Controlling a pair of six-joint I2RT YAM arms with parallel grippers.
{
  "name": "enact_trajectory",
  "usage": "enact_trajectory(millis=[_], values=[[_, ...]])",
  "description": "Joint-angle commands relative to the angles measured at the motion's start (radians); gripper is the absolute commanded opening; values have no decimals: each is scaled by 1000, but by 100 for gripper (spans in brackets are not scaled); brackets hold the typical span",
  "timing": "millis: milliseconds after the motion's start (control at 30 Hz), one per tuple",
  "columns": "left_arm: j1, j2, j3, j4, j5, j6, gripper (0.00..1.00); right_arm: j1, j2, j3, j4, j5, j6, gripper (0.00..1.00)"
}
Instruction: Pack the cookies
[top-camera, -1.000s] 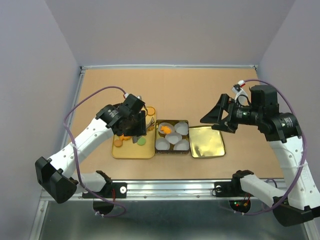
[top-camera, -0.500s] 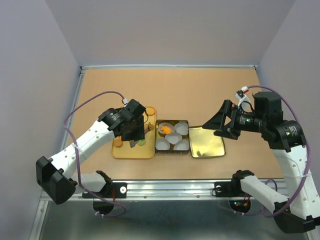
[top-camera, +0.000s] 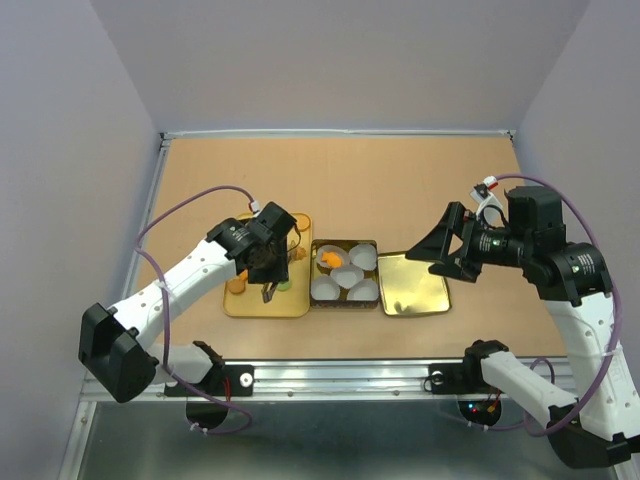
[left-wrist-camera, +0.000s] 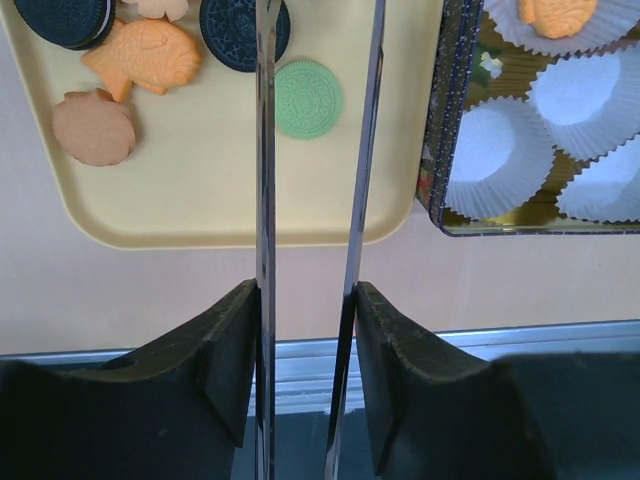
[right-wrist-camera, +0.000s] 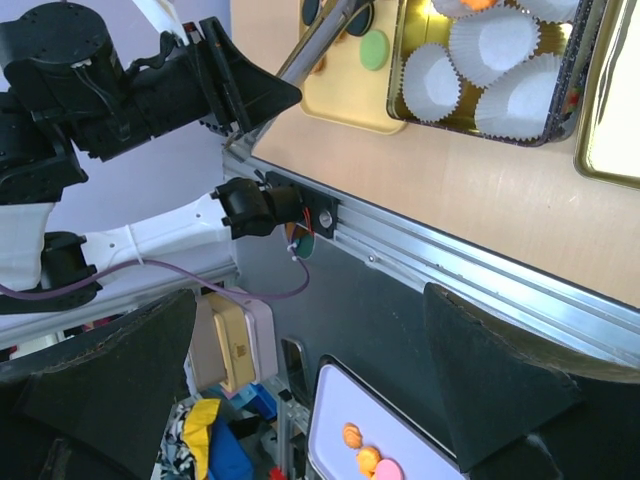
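The cookies (left-wrist-camera: 145, 55) lie mostly loose on a yellow tray (left-wrist-camera: 200, 190) at the left of the table (top-camera: 350, 180). There are dark sandwich rounds and an orange fish shape about halfway back, a tan shell shape to the left and a green cookie (left-wrist-camera: 308, 98) nearer the middle. One more orange cookie (left-wrist-camera: 557, 12) sits in a white paper cup (left-wrist-camera: 485, 155) at the far left of the tin (left-wrist-camera: 437, 150), which stands just right of the tray. The tin's gold lid (top-camera: 415, 290) lies flat just right of the tin. In the top view the left arm's wrist covers the far part of the tray and hides some cookies there. A purple cable (top-camera: 180, 205) loops over the left arm (top-camera: 190, 275). That arm reaches in from the near left, bent at the elbow, and the left gripper (top-camera: 268, 290) points down over the tray's near half. Its thin jaws are partly apart and clamp nothing. In the wrist view the green cookie shows in the gap between them. The right gripper (top-camera: 418, 255) hangs above the far end of the lid, aimed leftward, its jaws spread wide and empty.
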Motion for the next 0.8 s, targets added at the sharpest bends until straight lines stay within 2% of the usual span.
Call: enact_trajectory(millis=[0, 233, 533, 767], values=[[-2, -5, -33, 39, 4, 5, 44, 3, -12, -12, -13, 13, -14, 100], [-2, -13, -51, 43, 13, 1, 39, 3, -10, -14, -23, 18, -25, 100], [-2, 9, 197, -121, -60, 2, 35, 3, 1, 14, -23, 24, -42, 100], [-27, -7, 361, -149, -24, -24, 33, 3, 13, 69, -42, 44, -64, 100]])
